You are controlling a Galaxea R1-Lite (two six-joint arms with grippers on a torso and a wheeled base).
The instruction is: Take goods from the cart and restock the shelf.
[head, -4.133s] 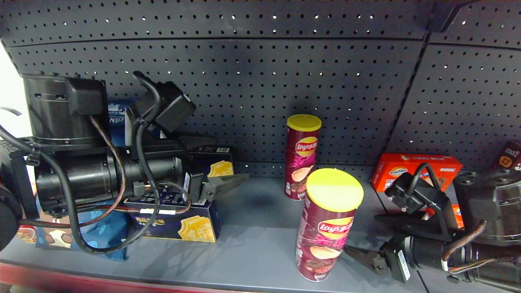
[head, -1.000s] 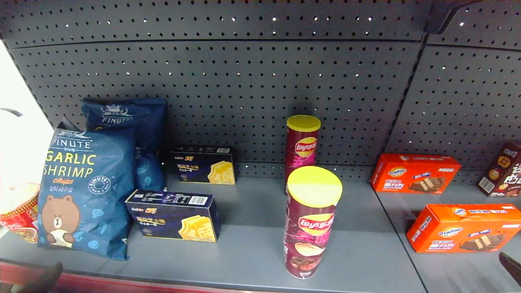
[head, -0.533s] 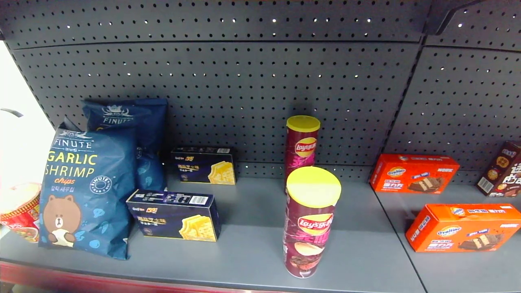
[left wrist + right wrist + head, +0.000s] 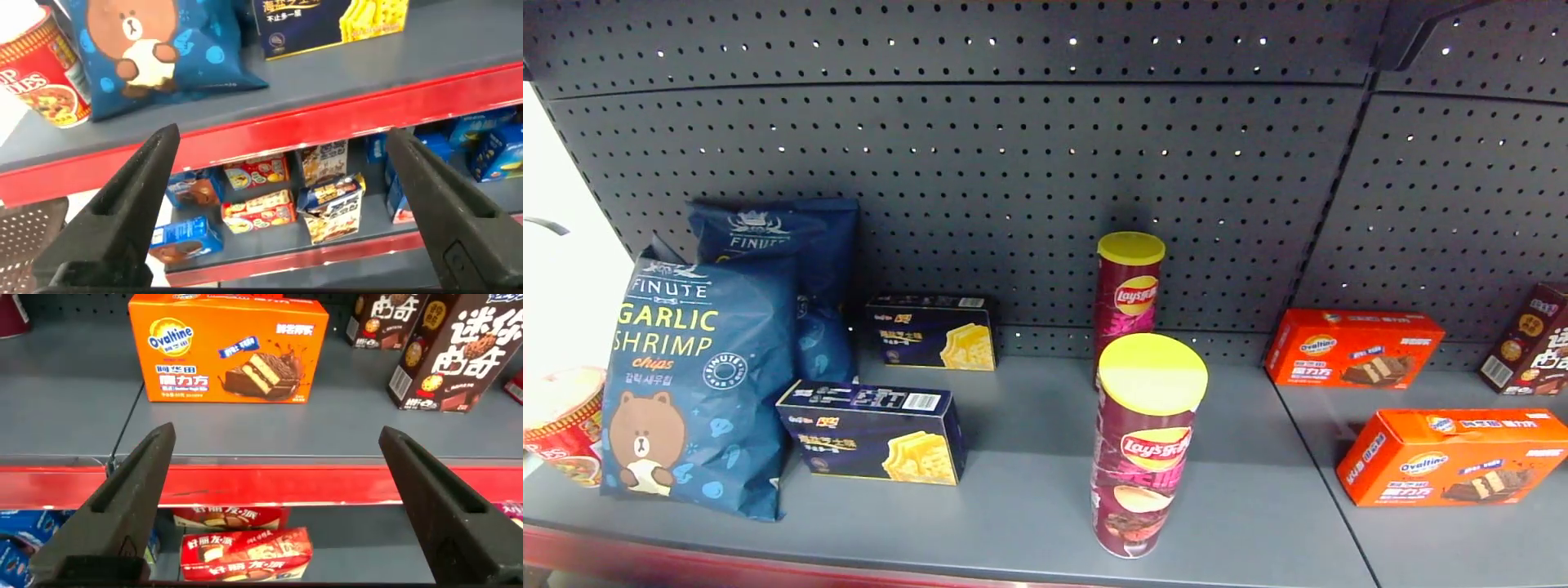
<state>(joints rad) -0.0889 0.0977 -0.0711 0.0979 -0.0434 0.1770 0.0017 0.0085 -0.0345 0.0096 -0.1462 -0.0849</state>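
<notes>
On the grey shelf (image 4: 1029,506) two maroon chip cans with yellow lids stand upright, one near the front (image 4: 1148,445) and one at the back (image 4: 1129,294). Two dark blue cracker boxes (image 4: 874,430) (image 4: 931,331) lie left of them, beside blue shrimp-chip bags (image 4: 698,384). Orange chocolate boxes (image 4: 1450,456) (image 4: 1354,347) sit at the right. My left gripper (image 4: 282,212) hangs open before the shelf's red front edge (image 4: 343,122), below the front chip bag (image 4: 155,49). My right gripper (image 4: 278,506) is open with nothing in it, facing the red edge below an orange box (image 4: 229,347).
A red noodle cup (image 4: 560,425) stands at the shelf's far left. Brown chocolate boxes (image 4: 445,343) stand at the far right. A lower shelf holds small snack boxes (image 4: 270,204) (image 4: 245,551). Bare shelf floor lies between the cracker boxes and the cans.
Both arms have pulled back off the shelf and out of the head view since four seconds ago. The front can stands free, slightly left of where it was held.
</notes>
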